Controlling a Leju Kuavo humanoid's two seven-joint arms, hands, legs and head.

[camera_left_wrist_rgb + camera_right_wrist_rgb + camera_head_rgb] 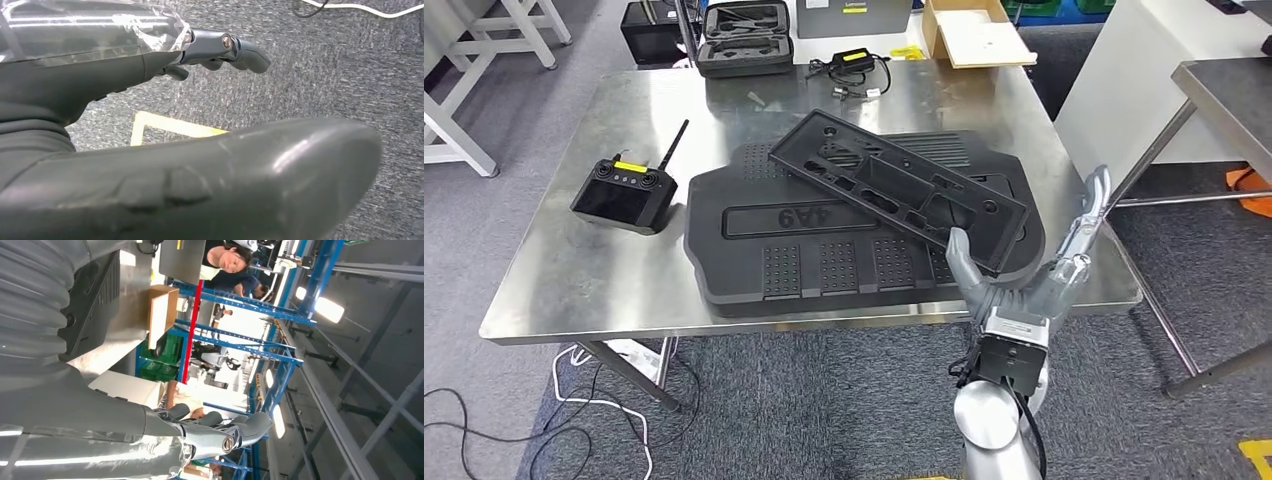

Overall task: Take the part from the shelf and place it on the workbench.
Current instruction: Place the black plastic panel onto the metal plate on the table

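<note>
Part (899,187) lies on workbench (574,285), beside open right robot hand (1034,270).

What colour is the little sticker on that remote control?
Yellow, on the black remote control; clearest in the head view.

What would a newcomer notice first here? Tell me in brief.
The big black moulded panel marked 4A9 lies across the middle of the steel workbench, with a slimmer black cut-out part lying slantwise on top of it. The right hand is raised at the bench's near right corner, fingers spread and holding nothing. A black remote controller sits to the left of the panel.
</note>
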